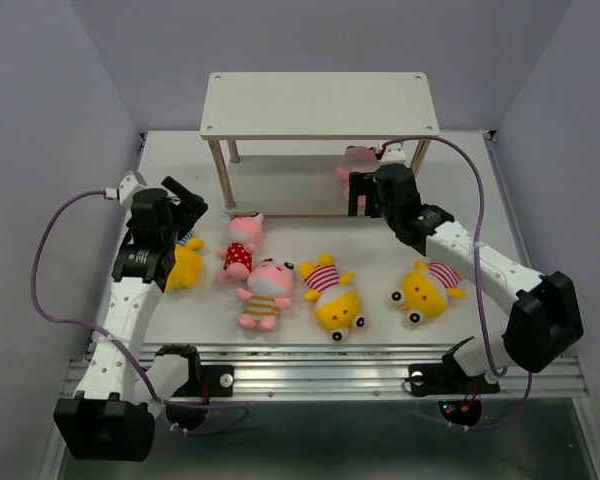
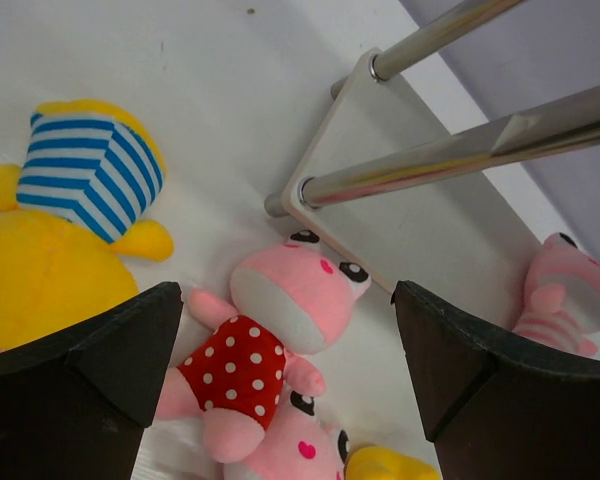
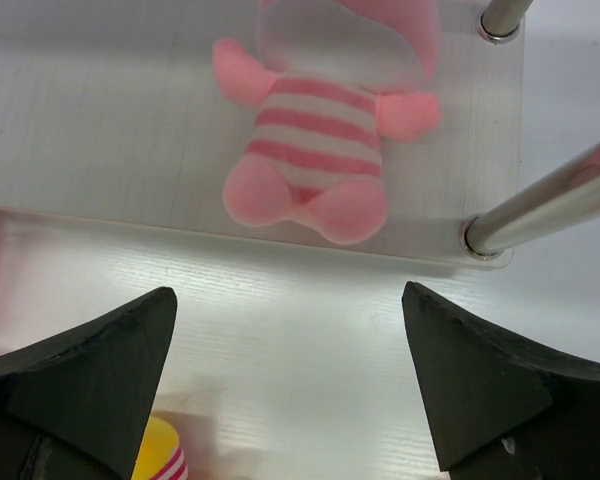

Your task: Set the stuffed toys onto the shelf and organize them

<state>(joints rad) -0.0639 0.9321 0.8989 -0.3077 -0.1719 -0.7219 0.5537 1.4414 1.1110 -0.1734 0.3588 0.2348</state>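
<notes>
The two-tier whitish shelf stands at the back of the table. A pink toy in a pink striped shirt lies on its lower board at the right. My right gripper is open and empty just in front of it. My left gripper is open and empty to the left of a pink toy in a red dotted shirt by the shelf's left leg. A yellow toy in a blue striped shirt lies under the left arm.
A pink toy in a yellow striped shirt, a yellow toy in a pink striped shirt and another yellow toy lie on the table in front. The shelf's metal legs stand close to the left gripper.
</notes>
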